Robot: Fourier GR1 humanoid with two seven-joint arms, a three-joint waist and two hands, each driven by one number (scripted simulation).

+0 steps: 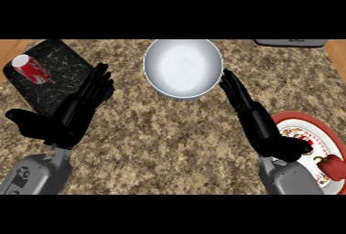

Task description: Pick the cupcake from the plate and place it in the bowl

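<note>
My left hand [71,116] and right hand [260,128] are open, holding nothing; the bowl [182,64] is empty, and the plate [307,118] shows a red pepper [332,167], no cupcake.

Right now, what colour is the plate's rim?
The rim of the plate is red, around a white patterned middle; the head view shows it best.

Bowl [182,68] – glossy; counter [169,146] – speckled stone.
</note>
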